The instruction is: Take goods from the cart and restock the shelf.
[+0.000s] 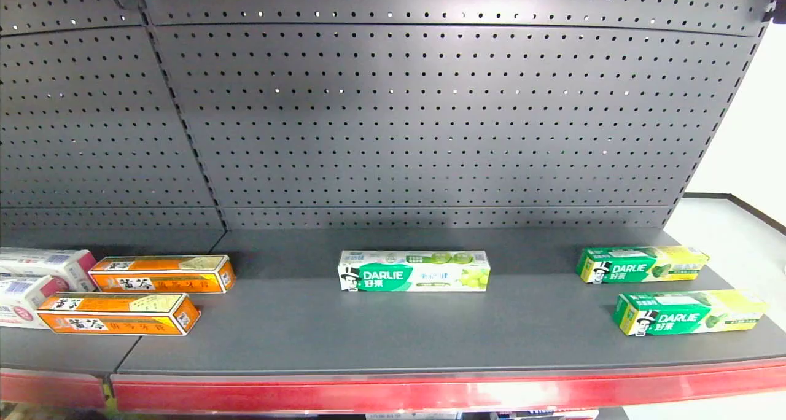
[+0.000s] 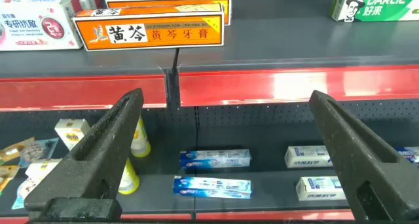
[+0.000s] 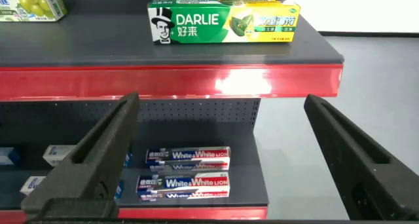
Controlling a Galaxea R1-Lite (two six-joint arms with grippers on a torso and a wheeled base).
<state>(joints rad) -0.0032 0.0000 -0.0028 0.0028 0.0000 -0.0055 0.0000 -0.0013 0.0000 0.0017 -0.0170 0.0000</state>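
Three green toothpaste boxes (image 1: 413, 271) on grey shelf (image 1: 368, 340)

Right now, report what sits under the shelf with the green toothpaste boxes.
A lower shelf carries two blue-and-white toothpaste boxes, one behind the other. Other boxes beside them are partly covered by the right pincer.
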